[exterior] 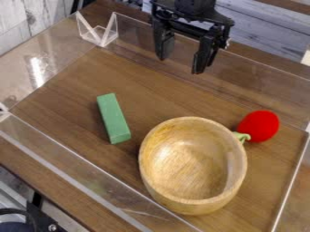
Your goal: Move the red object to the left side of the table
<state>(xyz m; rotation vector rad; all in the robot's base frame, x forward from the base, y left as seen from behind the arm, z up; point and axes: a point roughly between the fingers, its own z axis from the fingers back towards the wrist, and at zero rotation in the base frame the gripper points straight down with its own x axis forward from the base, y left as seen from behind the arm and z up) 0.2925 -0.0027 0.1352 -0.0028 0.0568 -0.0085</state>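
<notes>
1. One table (72, 91) of dark wood grain fills the view, walled by clear acrylic; its near left corner and right edge run out of the picture, and glare on the acrylic blurs the near wall.
2. Black gripper (183, 56) hangs over the far middle of the table, pointing down; its upper body is cut off at the top edge; its two fingers (160, 45) stand wide apart, released, grasping nothing and clear of every object.
3. Wooden bowl (193, 163) sits upright at the near right, empty; its rim hides the lower left edge of the red object (258, 125).
4. Green block (115, 118) lies flat left of the bowl, apart from it.
5. Red object rests on the table's right side, just behind the bowl's far right rim, touching or nearly so; its small stem shows plainly; it lies close to the right wall.
6. Open tabletop stretches along the far left, between the block and the back wall.
</notes>
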